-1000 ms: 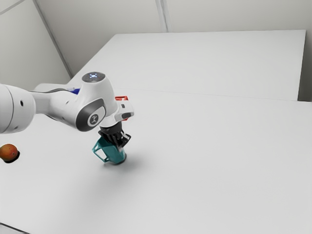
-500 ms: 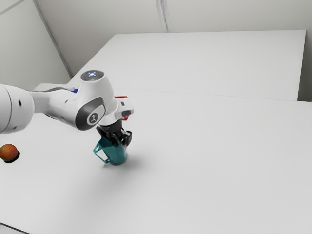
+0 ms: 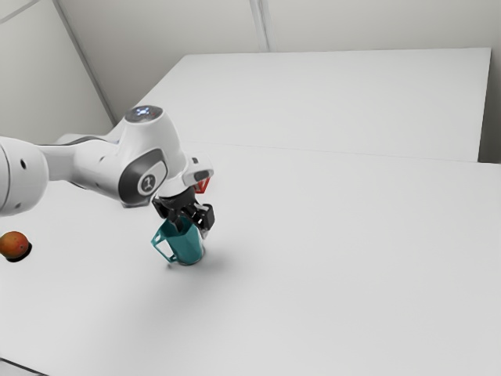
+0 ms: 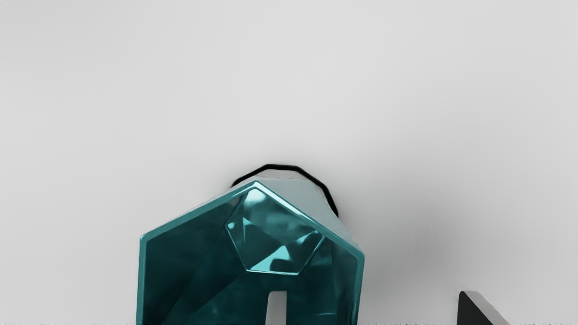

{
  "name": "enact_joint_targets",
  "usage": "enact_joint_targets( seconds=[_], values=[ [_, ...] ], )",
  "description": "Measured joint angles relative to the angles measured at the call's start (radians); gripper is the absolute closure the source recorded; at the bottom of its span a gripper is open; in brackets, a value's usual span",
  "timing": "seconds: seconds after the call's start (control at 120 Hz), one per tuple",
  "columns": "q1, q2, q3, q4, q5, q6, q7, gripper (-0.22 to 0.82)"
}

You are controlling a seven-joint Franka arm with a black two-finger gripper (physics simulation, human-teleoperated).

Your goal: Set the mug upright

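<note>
Tabletop (image 3: 352,258), white (under teal mug (image 3: 186,244)), pale walls (image 3: 156,39)

A white arm (image 3: 74,161) bears a pale round badge (image 3: 146,184) on a dark grey plate (image 3: 145,165), with a blue-lit grey cap (image 3: 143,114) above the badge and a black, grey-edged gripper (image 3: 192,229) below it.

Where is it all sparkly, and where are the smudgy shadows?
Wrist view: bright glints sparkle inside the shiny teal many-sided mug, and a soft grey shadow spreads beside it on the smooth pale table. Exterior view: a faint, smudgy shadow lies by the mug, and a small, much darker one hugs the round orange fruit.
</note>
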Motion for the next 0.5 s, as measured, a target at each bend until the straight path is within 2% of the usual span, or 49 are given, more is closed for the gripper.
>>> enact_joint_targets(
  seconds=[0.3,0.5],
  values=[
    [-0.013,-0.052,0.000,0.001,-0.037,-0.050,0.007,0.22],
    [-0.025,-0.073,0.000,0.022,-0.070,-0.093,0.011,0.11]
  ],
)
